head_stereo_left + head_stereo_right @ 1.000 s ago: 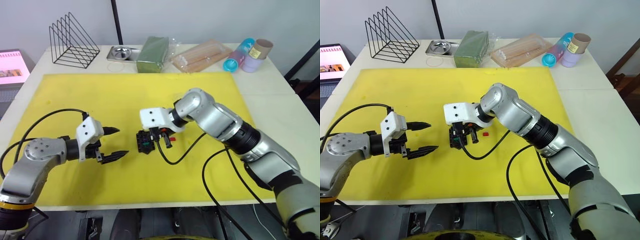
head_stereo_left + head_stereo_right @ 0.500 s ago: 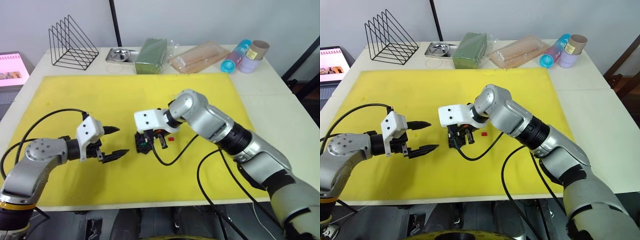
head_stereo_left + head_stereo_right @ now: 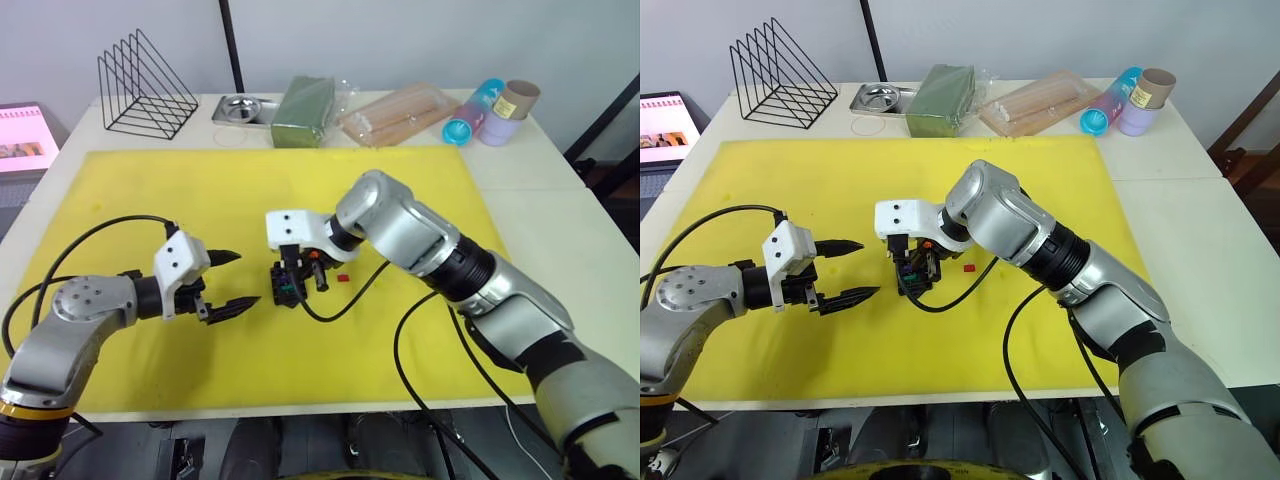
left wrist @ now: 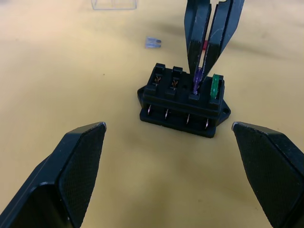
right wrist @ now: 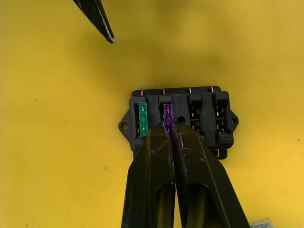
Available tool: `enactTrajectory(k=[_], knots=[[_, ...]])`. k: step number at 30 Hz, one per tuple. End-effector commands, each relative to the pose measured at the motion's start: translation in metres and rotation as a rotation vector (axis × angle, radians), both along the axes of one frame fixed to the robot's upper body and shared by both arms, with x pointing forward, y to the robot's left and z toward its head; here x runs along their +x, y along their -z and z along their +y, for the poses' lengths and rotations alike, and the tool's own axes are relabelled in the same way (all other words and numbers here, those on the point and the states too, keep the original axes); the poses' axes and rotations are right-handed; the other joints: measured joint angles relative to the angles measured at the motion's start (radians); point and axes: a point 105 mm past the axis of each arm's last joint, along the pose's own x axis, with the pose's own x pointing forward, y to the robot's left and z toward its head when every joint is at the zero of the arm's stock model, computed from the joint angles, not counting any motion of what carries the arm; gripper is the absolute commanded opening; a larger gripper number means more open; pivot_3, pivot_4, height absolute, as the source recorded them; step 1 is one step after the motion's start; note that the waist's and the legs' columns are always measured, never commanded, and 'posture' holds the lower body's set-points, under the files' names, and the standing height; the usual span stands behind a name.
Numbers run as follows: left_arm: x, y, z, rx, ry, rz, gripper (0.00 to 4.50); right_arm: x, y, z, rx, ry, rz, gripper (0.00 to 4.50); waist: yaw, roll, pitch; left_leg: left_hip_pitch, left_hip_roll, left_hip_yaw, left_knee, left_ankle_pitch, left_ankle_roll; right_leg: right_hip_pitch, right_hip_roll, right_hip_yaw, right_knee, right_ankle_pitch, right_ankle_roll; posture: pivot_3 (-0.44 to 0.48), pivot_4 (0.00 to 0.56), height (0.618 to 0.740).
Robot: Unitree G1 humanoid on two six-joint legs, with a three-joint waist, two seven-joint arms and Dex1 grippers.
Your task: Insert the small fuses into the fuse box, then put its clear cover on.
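Fuse box sits near the middle of the yellow mat on the counter. It is a small black block with four slots on top.

On the left, the left claw hangs just above the mat beside the box. Its two fingers are spread wide and hold nothing.

In the box, the green fuse is already in the end slot. Next to it, the purple fuse stands in the second slot. The right claw is pinched shut on the purple fuse from above. The other two slots look bare.

To do this step well, the right claw should push the purple fuse straight down, not leaning, until its top sits level with the green one. Then it should let go gently, so the fuse does not pop back out. The box is light and may slide, so the push should be slow.

Further right, the red fuse lies on the mat near the box. The pale blue fuse and the clear cover lie on the mat past the box, in the left wrist view.

Compared with a second ago, the right claw has moved a little to the left and sits closer over the box. The left claw is in the same spot.
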Motion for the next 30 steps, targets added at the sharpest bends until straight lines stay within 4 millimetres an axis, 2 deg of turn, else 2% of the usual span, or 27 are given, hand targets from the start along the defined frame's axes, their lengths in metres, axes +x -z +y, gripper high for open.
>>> enactTrajectory(k=[1,5,13,19,23,30], knots=[[0.0,-0.01,-0.001,0.008,0.013,-0.05,4.5,0.0,-0.012,0.007,-0.009,-0.061,-0.083,0.02,0.0,0.0,0.0,0.0,0.0,0.0,0.0,0.0,0.0,0.0,0.0,0.0,0.0,0.0,0.0,0.0,0.15,0.74],[0.001,-0.011,-0.001,0.008,0.01,-0.053,4.5,0.004,-0.016,0.01,-0.026,-0.1,-0.163,0.02,-0.001,0.0,0.0,-0.001,0.0,0.0,0.0,0.0,0.0,-0.001,0.0,0.0,0.0,0.0,0.0,0.0,0.15,0.74],[0.001,-0.012,0.0,0.008,0.004,-0.055,4.5,-0.003,-0.018,0.009,-0.135,-0.183,-0.22,0.02,0.001,0.0,0.0,-0.001,0.0,0.0,0.0,0.0,0.0,-0.002,0.0,0.0,0.0,0.0,0.0,0.0,0.15,0.74],[0.0,-0.012,0.0,0.008,0.001,-0.055,4.5,-0.004,-0.017,0.006,-0.18,-0.197,-0.199,0.02,0.001,0.0,0.0,-0.001,0.0,0.0,0.0,0.0,0.0,-0.002,0.0,0.0,0.0,0.0,0.0,0.0,0.15,0.74],[-0.001,-0.012,-0.001,0.008,-0.001,-0.055,4.5,-0.005,-0.022,0.009,-0.168,-0.183,-0.18,0.02,0.001,0.0,0.0,-0.002,0.0,0.0,0.0,0.0,0.0,-0.002,0.0,0.0,0.0,0.0,0.0,0.0,0.15,0.74],[-0.002,-0.013,-0.001,0.007,-0.001,-0.057,4.5,-0.005,-0.019,0.01,-0.188,-0.185,-0.196,0.02,0.001,0.0,0.0,-0.002,0.0,0.0,0.0,0.0,0.0,-0.002,0.0,0.0,0.0,0.0,0.0,0.0,0.15,0.74]])
